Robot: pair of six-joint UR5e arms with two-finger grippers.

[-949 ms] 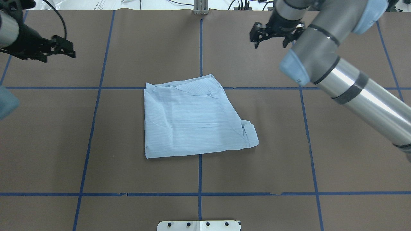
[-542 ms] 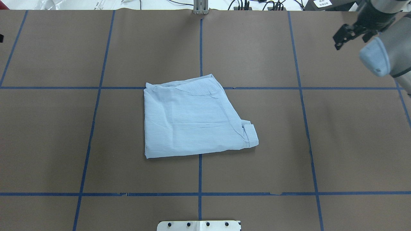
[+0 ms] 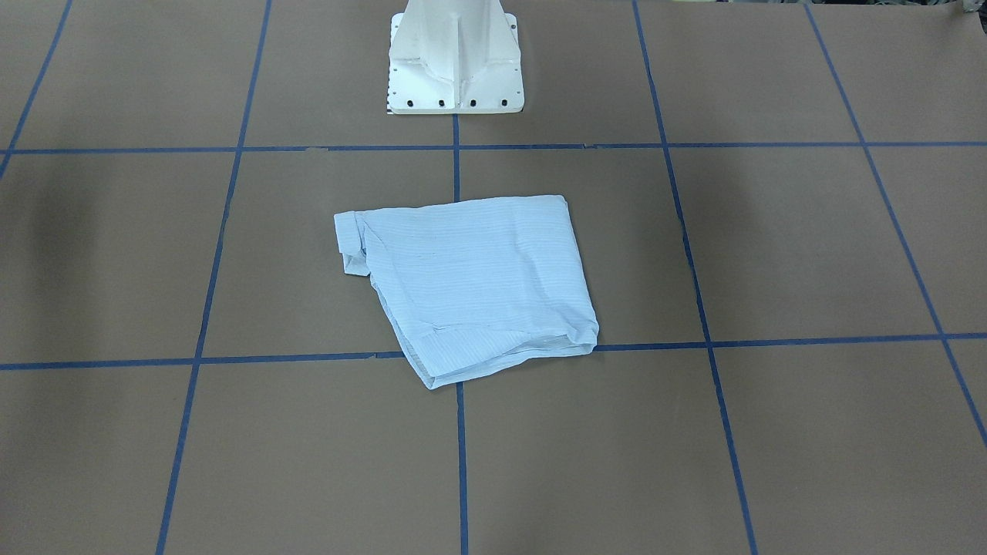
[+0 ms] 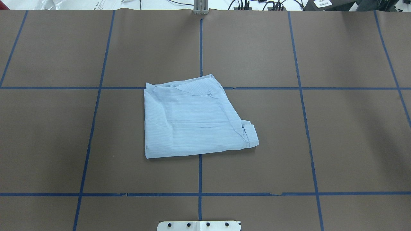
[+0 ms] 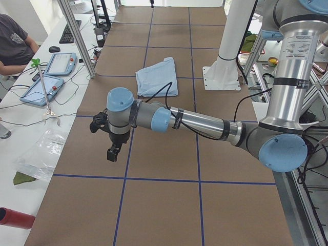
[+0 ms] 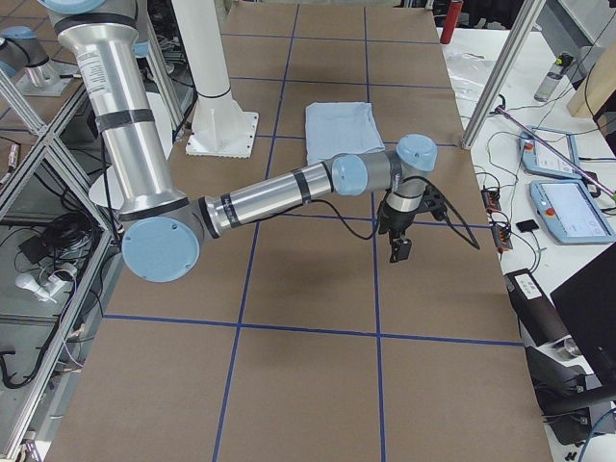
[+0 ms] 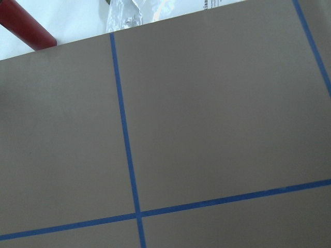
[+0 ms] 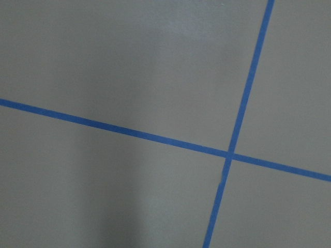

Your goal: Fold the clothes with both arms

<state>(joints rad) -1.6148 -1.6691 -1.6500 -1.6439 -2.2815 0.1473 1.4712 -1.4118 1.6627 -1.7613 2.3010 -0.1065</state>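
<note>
On the table (image 4: 353, 144), folded shirt (image 4: 192, 118), left arm (image 5: 200, 121), right arm (image 6: 269, 192) aside, jaws: open

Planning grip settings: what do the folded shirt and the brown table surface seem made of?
Shirt: thin woven cloth, likely cotton or a blend, matte; soft creases and fine stripes show. Table surface: probably matte brown paper sheeting; its far edge ripples slightly.
</note>
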